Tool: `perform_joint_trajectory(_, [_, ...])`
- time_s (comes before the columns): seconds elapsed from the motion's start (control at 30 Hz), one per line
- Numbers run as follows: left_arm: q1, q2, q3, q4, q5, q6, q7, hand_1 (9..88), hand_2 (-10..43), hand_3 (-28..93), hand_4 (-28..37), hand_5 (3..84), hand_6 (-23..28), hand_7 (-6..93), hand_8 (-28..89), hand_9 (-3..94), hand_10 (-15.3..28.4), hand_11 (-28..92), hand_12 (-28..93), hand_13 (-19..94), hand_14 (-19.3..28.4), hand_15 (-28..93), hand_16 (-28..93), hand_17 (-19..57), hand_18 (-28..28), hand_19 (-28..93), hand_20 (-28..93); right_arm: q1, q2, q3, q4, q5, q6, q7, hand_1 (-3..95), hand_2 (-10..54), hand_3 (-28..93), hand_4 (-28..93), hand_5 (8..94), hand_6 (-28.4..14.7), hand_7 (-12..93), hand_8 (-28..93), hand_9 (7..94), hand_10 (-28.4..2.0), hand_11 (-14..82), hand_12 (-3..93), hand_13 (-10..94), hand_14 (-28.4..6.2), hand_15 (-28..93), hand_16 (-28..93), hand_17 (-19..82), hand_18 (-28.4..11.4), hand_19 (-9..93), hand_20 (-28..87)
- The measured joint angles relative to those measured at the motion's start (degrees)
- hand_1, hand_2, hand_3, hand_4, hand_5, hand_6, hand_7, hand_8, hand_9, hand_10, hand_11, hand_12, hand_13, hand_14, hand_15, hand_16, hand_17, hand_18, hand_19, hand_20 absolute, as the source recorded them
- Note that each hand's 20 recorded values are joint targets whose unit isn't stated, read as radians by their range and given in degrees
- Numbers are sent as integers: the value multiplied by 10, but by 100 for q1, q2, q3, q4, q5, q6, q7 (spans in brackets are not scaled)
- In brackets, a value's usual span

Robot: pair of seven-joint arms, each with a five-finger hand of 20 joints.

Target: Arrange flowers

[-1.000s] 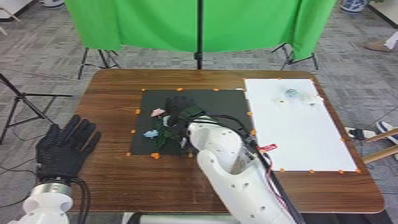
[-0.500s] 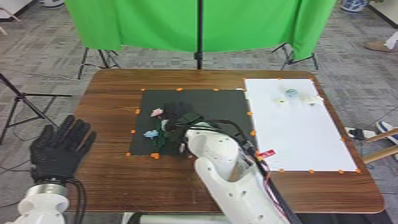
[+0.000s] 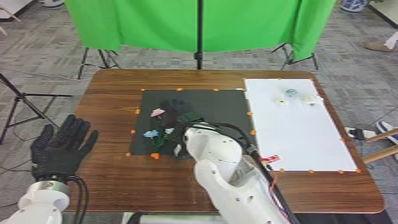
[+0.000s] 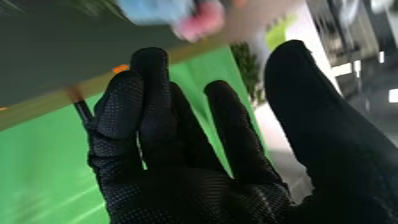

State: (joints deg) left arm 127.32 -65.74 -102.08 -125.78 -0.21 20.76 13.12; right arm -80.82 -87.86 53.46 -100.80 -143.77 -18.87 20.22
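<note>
Lying near the black mat's (image 3: 228,107) left edge: pink flower (image 3: 157,112), light-blue flower (image 3: 151,134); beside them, your black-gloved right hand (image 3: 178,108), released; left hand (image 3: 56,159), released.

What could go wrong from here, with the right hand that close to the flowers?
1. The black-gloved right hand is right beside the small pink flower; a sideways move might knock it.
2. The small light blue flower lies near the pink one, so the open fingers could catch both.
3. Dark green stems blend into the flat black mat; a pinch may miss.
</note>
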Motion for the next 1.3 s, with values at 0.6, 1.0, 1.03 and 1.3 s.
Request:
perform_joint_trajectory(0.6, [163, -95, -62, -59, 179, -48, 123, 276, 149, 746, -283, 509, 92, 131, -95, 477, 150, 251, 123, 362, 158, 468, -67, -18, 145, 332, 170, 997, 734, 2508, 1493, 295, 1321, 1309, 404, -95, 824, -282, 424, -77, 150, -123, 298, -207, 133, 98, 168, -226, 358, 67, 96, -229, 598, 174])
perform_joint_trajectory(1.0, [202, -102, -100, -92, 196, 4, 128, 280, 153, 747, -283, 508, 92, 131, -93, 476, 150, 253, 126, 363, 158, 473, -66, -19, 145, 335, 172, 930, 1310, 3129, 1752, -239, 361, 1184, 511, -95, 834, -282, 450, -45, 179, -141, 334, -159, 140, 94, 241, -192, 333, 86, 133, -215, 610, 198])
perform_joint_trajectory(1.03, [201, -102, -95, -92, 195, 6, 131, 280, 154, 746, -283, 507, 92, 132, -93, 476, 150, 253, 126, 363, 158, 473, -67, -19, 145, 335, 172, 924, 1314, 3129, 1787, -239, 349, 1182, 520, -95, 831, -283, 455, -40, 182, -142, 345, -154, 141, 95, 253, -188, 335, 89, 140, -214, 617, 201])
perform_joint_trajectory(1.3, [84, -93, 64, -64, 448, 126, 98, 285, 159, 746, -283, 510, 94, 137, -94, 477, 153, 261, 128, 363, 160, 478, -68, -19, 145, 338, 173, 772, 1317, 3063, 1788, -334, 101, 990, 545, -95, 833, -283, 465, -30, 190, -148, 370, -144, 144, 107, 339, -158, 380, 123, 182, -211, 661, 224])
